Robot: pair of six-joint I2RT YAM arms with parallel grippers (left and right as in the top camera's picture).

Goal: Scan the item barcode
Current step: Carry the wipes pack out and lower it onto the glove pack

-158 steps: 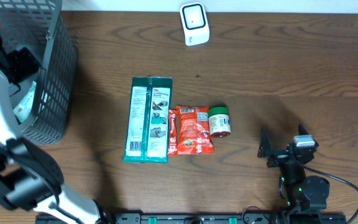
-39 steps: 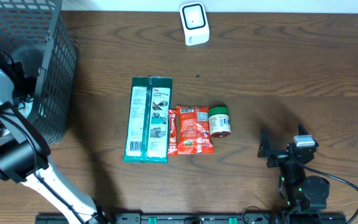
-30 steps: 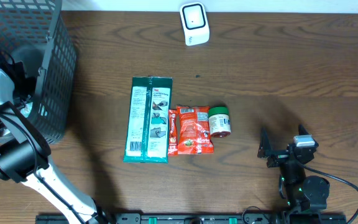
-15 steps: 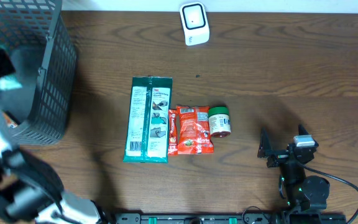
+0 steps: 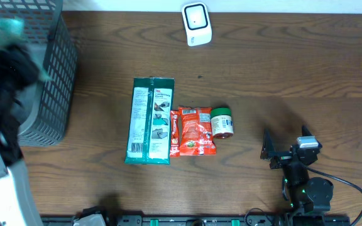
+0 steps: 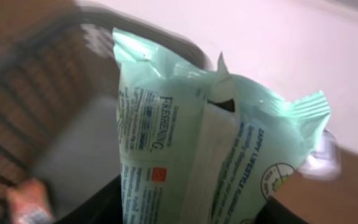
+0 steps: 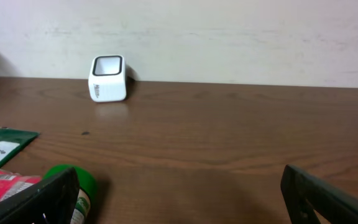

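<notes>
My left gripper (image 6: 188,213) is shut on a mint-green pack of wipes (image 6: 210,143), whose printed back faces the wrist camera. The pack hangs above the dark mesh basket (image 5: 52,75) at the table's far left. Seen from overhead, the pack (image 5: 8,26) and the raised left arm are blurred. The white scanner (image 5: 197,24) stands at the back edge, centre. My right gripper (image 5: 286,150) rests low at the front right, open and empty, and faces the scanner (image 7: 107,78) across bare wood.
A dark green flat pack (image 5: 150,120), a red snack packet (image 5: 193,130) and a green-capped jar (image 5: 222,122) lie side by side mid-table. The jar (image 7: 73,186) sits well to the left of my right gripper. A small orange packet (image 6: 27,202) lies inside the basket.
The left arm has risen out of the basket toward the overhead camera with the green pack in its grip. The right arm and the items on the table have not moved.
</notes>
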